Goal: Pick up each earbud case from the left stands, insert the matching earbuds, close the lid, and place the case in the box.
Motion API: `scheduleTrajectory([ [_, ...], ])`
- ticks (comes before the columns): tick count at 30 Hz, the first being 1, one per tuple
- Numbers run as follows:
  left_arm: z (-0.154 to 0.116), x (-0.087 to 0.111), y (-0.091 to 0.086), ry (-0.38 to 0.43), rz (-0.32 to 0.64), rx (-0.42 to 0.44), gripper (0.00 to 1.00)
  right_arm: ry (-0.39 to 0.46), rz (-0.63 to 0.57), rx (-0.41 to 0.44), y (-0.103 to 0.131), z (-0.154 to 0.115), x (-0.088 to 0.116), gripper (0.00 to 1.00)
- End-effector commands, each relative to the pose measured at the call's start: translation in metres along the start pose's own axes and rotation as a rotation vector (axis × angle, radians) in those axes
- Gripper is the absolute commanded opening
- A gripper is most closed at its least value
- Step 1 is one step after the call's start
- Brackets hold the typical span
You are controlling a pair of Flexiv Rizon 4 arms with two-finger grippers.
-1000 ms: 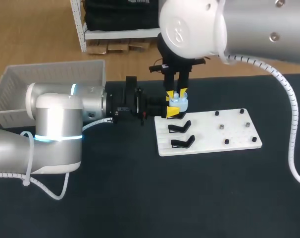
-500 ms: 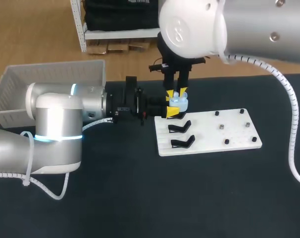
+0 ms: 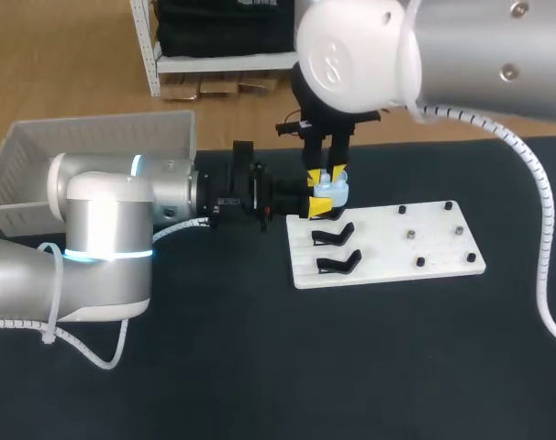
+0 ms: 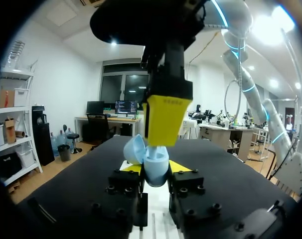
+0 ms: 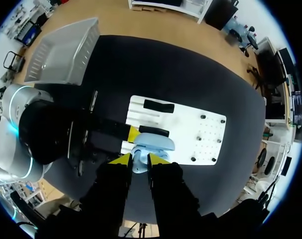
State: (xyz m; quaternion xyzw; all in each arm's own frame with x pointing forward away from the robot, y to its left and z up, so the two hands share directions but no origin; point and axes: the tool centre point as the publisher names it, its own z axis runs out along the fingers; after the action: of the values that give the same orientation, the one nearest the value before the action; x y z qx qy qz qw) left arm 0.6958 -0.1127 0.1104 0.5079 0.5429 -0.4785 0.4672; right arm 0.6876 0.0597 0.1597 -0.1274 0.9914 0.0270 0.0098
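Left jaws [image 4: 157, 169]: closed on the light blue earbud case [image 4: 154, 168], one yellow tip on each side of its body. The case is held low over the far left corner of the white plastic board [image 3: 443, 261]. Its hinged lid [image 4: 134, 149] stands open, tipped to one side.

Right jaws [image 5: 139, 160]: pointing straight down onto the case, drawn to a narrow gap around a small pale blue earbud [image 5: 137, 163]. I call it an earbud from the task; it is too small to be sure. Cannot tell whether it is seated in its well.

Near to far:
- Black surface [image 3: 351, 367], toward the near edge: bare cloth.
- Board, left side: two black clip stands [image 3: 334, 236], both empty, just nearer than the held case.
- Far left corner: pale grey plastic box [image 3: 94, 133], well apart from the case.

Risks, as judged:
- Downward push against a side-only grip. The case could slide or pivot between the left tips, and the earbud would then meet the rim rather than the well.
- Earbud slightly off line or turned. It may wedge proud, and the lid would not close over it.
- Letting go before it seats. The earbud could tip out onto the board.
- Right finger sits close beside the open lid. A sideways drift may knock it shut or strain the hinge.
- The yellow tips of both arms are crowded together, so contact between them is possible.
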Motion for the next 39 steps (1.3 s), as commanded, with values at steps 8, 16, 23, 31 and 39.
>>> scheduleTrajectory([
  [8, 0.0000, 0.0005, 0.0009, -0.002, 0.000, 0.001, 0.00, -0.013, 0.008, 0.000, -0.0016, 0.0020, 0.0041, 0.00],
  [16, 0.0000, 0.0005, 0.0009, -0.002, 0.000, 0.001, 0.00, -0.001, -0.002, 0.005, -0.0016, 0.0049, 0.0036, 0.00],
  [23, 0.0000, 0.0005, 0.0009, -0.002, 0.000, 0.001, 0.00, 0.007, -0.018, 0.011, 0.0003, 0.0073, 0.0037, 0.00],
  [31, 0.0000, 0.0005, 0.0009, -0.002, 0.000, 0.001, 0.00, -0.010, -0.016, 0.001, 0.0014, 0.0055, 0.0012, 0.00],
  [39, 0.0000, 0.0005, 0.0009, -0.002, 0.000, 0.001, 0.00, -0.001, -0.025, -0.001, 0.0025, 0.0049, -0.0003, 0.00],
])
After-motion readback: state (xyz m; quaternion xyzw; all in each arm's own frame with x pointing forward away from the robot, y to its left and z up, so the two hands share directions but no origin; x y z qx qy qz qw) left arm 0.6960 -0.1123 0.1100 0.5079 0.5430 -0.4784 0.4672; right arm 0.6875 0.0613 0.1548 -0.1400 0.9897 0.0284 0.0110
